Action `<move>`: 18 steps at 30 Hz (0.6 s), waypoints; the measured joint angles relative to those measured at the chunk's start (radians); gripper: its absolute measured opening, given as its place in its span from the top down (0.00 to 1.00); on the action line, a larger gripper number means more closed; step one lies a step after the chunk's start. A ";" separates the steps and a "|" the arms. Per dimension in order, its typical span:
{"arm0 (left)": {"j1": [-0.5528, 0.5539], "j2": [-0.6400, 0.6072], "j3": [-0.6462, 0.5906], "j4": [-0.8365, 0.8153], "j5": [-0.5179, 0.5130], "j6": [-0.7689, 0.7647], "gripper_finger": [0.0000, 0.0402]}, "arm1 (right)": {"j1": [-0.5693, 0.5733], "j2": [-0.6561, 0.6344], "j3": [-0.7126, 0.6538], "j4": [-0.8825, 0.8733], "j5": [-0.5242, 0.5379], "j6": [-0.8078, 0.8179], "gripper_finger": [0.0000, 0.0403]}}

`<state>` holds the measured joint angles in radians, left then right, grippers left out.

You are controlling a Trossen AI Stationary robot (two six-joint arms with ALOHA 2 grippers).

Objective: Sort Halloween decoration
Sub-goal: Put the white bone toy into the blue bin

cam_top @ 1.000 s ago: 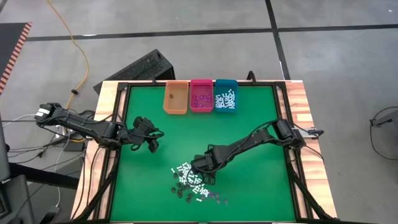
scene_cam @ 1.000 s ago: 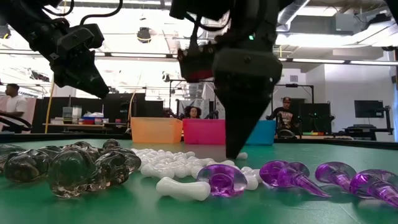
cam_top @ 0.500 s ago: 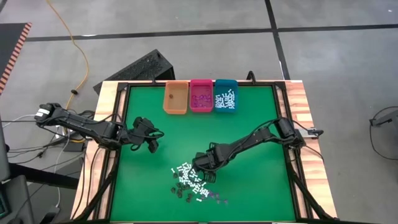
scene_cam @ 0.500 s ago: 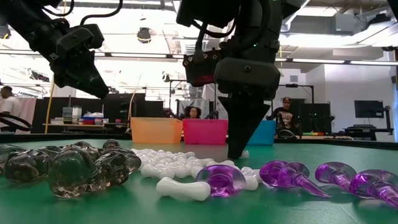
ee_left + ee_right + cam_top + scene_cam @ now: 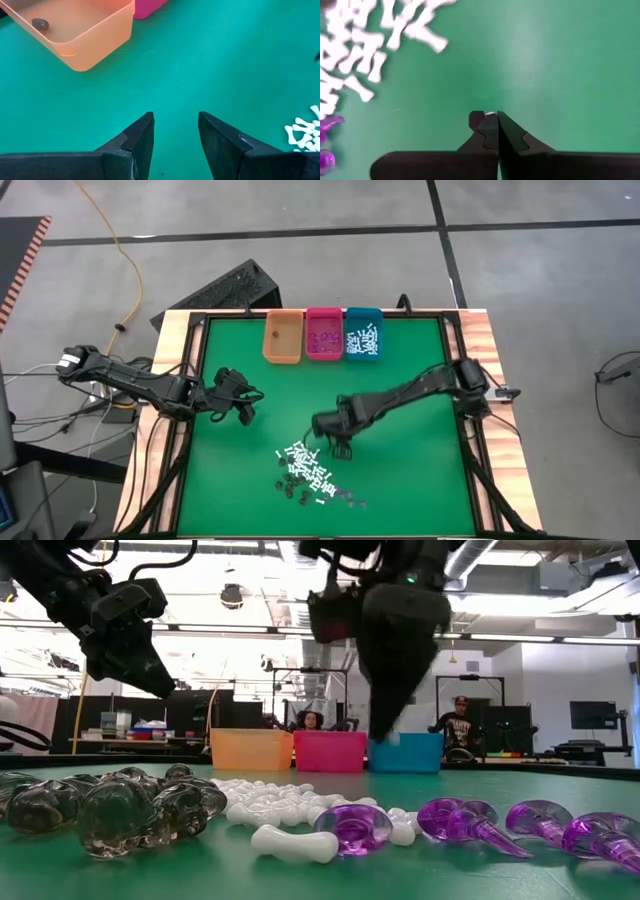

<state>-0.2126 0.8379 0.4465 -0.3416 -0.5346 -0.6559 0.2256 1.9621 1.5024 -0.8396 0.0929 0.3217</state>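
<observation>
Right claw [image 5: 490, 122] is pinched shut on what we take for one small white stick, only a sliver showing at its tips, hanging above the tabletop [image 5: 410, 480] just beside the pile of Halloween decoration [image 5: 310, 475]; so slight a hold could let it drop short of the teal bin [image 5: 363, 335]. We see bare green toward the bins, while the left claw [image 5: 175, 132] waits with its tips apart, well aside.

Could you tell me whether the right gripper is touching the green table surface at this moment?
Apart. In the low view the right gripper hangs with its tip clearly above the green table, the bins showing behind it.
</observation>
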 joint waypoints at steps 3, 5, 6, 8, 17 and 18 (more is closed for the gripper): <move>0.000 0.000 0.000 0.000 0.000 0.000 0.64 | -0.064 -0.044 0.001 -0.051 0.008 -0.068 0.95; 0.000 0.000 0.000 -0.002 0.000 0.000 0.64 | -0.118 -0.074 -0.001 -0.089 0.024 -0.118 0.95; 0.000 0.000 0.000 -0.004 0.000 0.000 0.64 | -0.148 -0.093 0.000 -0.105 0.035 -0.145 0.95; 0.000 0.000 0.000 -0.005 0.000 0.000 0.64 | -0.219 -0.129 0.001 -0.137 0.050 -0.199 0.95; 0.000 0.000 0.000 -0.008 0.000 0.000 0.64 | -0.627 -0.219 0.003 -0.171 0.067 -0.323 0.94; 0.000 0.000 0.000 -0.008 -0.001 0.000 0.64 | -0.666 -0.219 0.003 -0.169 0.067 -0.323 0.94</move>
<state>-0.2123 0.8379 0.4465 -0.3495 -0.5356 -0.6556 -0.4401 1.7434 1.5051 -1.0088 0.1595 -0.0010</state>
